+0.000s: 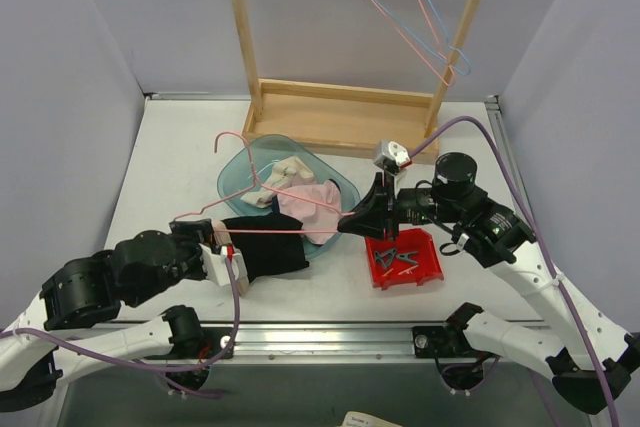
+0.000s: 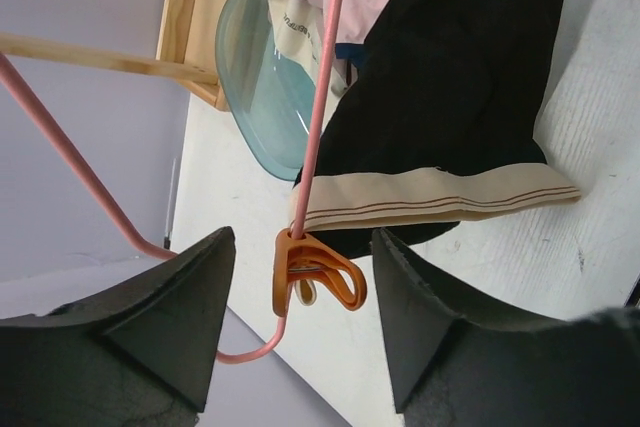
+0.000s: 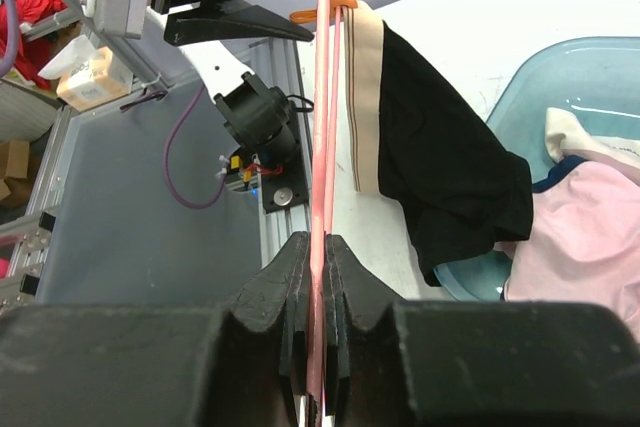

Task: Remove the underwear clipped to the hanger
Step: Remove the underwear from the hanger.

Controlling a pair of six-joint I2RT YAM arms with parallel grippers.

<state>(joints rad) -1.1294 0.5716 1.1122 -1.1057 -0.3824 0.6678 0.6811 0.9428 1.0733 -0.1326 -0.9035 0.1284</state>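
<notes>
I see the right claw closed tight on the wire of the pink hanger, which is held nearly level, high over the surface. The black briefs with the beige waistband are beside this wire, and an orange clothespin sits on the wire at the corner of the waistband. The left claw stands open, with one finger on each side of this clothespin and a gap to it on both sides. The black briefs are at about 7 o'clock from a teal bowl, and their far end reaches its rim. Inside the bowl rest pale pink briefs and a cream cloth. At about 4 o'clock from the bowl there is a red tray with some loose clothespins in it.
</notes>
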